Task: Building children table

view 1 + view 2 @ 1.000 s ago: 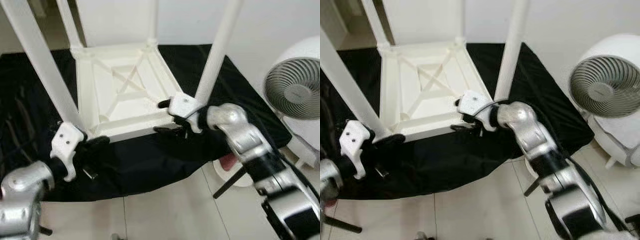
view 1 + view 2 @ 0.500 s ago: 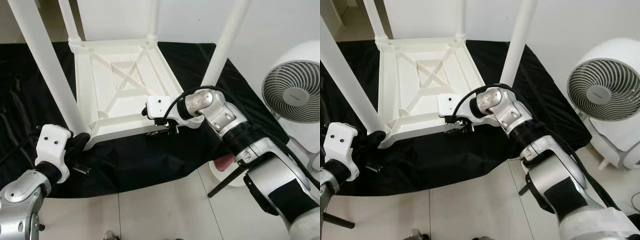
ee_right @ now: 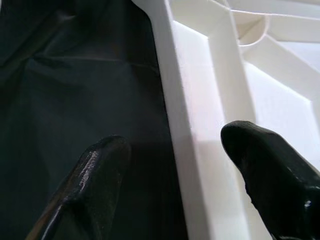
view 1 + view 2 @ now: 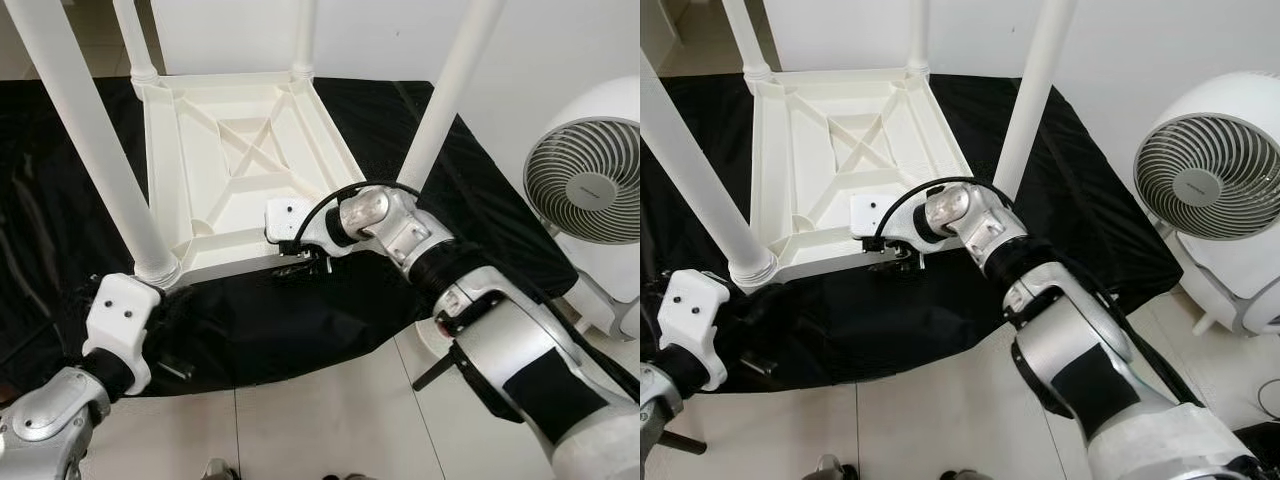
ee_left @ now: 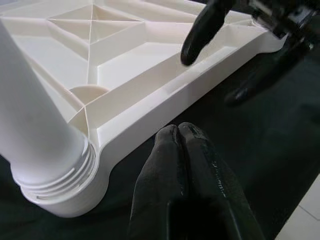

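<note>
Straddling the near rim of the upturned table (image 4: 230,150) on the black cloth (image 4: 300,320), our right gripper (image 3: 172,165) stays spread; the left gripper (image 5: 180,150) is pinched empty. We judge it light, rigid, slick plastic—best gripped at the rim.

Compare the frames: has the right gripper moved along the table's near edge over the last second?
Yes. The right gripper has slid along the near rim of the upturned table, away from the near right leg toward the near left leg.
</note>
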Available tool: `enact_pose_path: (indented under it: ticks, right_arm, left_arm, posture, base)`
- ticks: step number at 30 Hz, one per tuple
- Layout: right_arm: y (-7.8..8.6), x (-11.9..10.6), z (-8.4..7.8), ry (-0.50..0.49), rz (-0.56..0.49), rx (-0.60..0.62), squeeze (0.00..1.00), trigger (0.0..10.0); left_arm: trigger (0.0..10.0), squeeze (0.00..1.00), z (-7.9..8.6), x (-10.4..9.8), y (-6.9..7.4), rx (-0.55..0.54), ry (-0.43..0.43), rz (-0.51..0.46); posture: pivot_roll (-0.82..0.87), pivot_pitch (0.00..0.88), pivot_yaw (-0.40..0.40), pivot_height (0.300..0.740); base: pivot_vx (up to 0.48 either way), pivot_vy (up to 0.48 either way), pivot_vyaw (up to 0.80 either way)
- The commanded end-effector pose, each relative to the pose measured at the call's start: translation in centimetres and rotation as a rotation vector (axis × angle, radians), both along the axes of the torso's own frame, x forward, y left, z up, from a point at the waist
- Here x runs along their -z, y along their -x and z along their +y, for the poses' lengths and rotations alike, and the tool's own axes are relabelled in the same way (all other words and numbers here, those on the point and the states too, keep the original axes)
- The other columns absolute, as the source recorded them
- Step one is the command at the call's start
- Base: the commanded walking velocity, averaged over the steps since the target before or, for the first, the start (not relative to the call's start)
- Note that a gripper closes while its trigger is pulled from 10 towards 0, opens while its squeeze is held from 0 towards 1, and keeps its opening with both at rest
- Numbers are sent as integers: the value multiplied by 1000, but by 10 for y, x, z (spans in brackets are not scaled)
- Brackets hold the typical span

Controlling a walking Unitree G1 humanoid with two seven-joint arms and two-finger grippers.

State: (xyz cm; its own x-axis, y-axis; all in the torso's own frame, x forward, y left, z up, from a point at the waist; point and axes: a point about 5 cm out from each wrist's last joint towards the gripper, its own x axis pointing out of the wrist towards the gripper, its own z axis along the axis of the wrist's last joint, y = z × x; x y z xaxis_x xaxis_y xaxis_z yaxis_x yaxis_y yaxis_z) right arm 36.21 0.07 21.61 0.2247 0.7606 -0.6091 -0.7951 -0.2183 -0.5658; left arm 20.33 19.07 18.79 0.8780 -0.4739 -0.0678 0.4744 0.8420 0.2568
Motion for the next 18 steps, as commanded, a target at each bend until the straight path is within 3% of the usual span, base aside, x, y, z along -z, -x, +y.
enact_pose_path:
  ticks: [1, 11, 18]
  right_arm:
    - [1, -2, 3, 11, 22, -24, 0, 10000]
    - [2, -3, 17, -2, 5, -17, 0, 10000]
    - [2, -11, 16, -174, 54, 19, 0, 10000]
  left_arm:
    - [10000, 0, 0, -2, 2, -45, 6, -4]
    - [10000, 0, 2, -7, 9, -60, -2, -9]
    - [10000, 0, 10, -5, 5, -136, -2, -9]
  posture:
    - [57, 165, -65, 740]
    - [75, 189, -68, 740]
    - [84, 178, -64, 740]
  base:
    - [0, 0, 0]
    - [0, 0, 0]
    - [0, 0, 0]
